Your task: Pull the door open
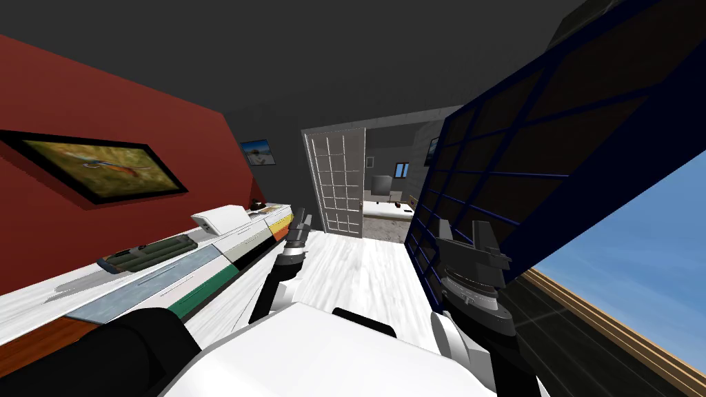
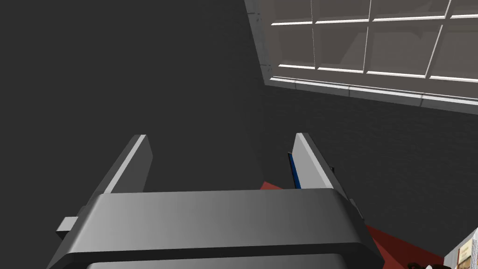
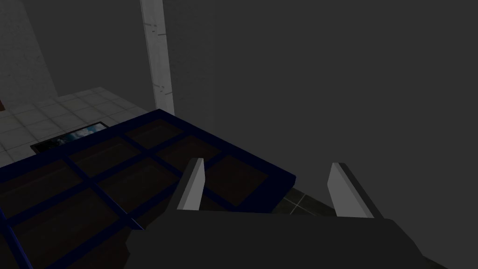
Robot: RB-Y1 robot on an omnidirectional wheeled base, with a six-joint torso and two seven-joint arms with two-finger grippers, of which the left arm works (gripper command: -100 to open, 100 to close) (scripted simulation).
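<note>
The door [image 1: 538,151] is a dark blue grid of dark panels. It stands on my right, swung away from the grey doorway ahead, with blue sky beyond it. My right gripper [image 1: 463,234] hovers close to the door's near edge. In the right wrist view the door [image 3: 107,182] lies beyond the right gripper [image 3: 268,164], which is open with nothing between its fingers. One corner of the door shows past the gap. My left gripper [image 1: 301,224] is held out ahead of my chest. In its own wrist view the left gripper [image 2: 219,136] is open and empty.
A long low counter [image 1: 207,265] runs along the red wall on my left, carrying a white box [image 1: 220,218] and a dark green object [image 1: 148,253]. A white panelled door [image 1: 338,182] stands closed at the far end of the white floor.
</note>
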